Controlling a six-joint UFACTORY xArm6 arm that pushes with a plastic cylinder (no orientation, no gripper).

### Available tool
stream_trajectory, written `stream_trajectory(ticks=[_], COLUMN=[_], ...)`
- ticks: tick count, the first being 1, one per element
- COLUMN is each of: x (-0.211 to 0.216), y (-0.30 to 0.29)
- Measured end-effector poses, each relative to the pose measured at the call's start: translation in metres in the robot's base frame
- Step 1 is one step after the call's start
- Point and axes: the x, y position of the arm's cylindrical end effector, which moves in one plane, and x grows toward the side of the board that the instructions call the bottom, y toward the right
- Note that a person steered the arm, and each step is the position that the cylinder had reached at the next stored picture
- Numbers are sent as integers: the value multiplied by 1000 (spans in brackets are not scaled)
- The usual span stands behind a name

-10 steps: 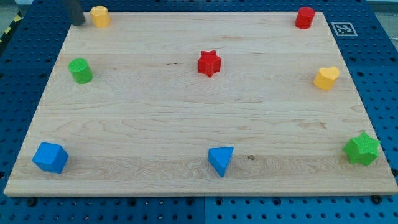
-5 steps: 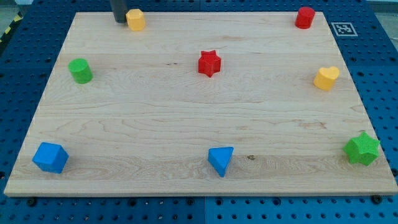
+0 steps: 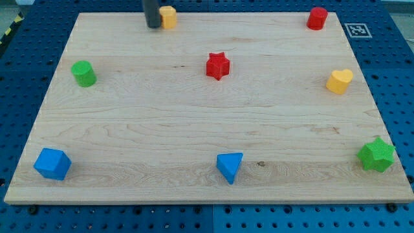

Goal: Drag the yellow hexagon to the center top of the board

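Board (image 3: 194, 116) is carrying eight blocks. My tip (image 3: 154, 26) is touching yellow hexagon (image 3: 168, 17) on its left, near top edge; nothing gripped.

You have a pale wooden board (image 3: 194, 123) resting on a blue perforated bench (image 3: 19, 77). Along its top edge sit a yellow hexagon (image 3: 168, 16) and, far right, a red block (image 3: 317, 18). A green cylinder (image 3: 83, 74) stands left, a red star (image 3: 218, 66) mid-board, a yellow heart (image 3: 339, 81) right. Near the bottom: blue cube (image 3: 52, 163), blue triangle (image 3: 229, 167), green star (image 3: 376, 155).
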Motion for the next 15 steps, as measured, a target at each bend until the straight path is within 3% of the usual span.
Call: stream_trajectory(ticks=[1,2,3,4,7,9,10,11,12,14,15], x=[0,7,-21,-38,-38,-27,-6,10,56,80,111], y=[10,-41,-76,-74,-45,51,43,19,-9,-134,-172])
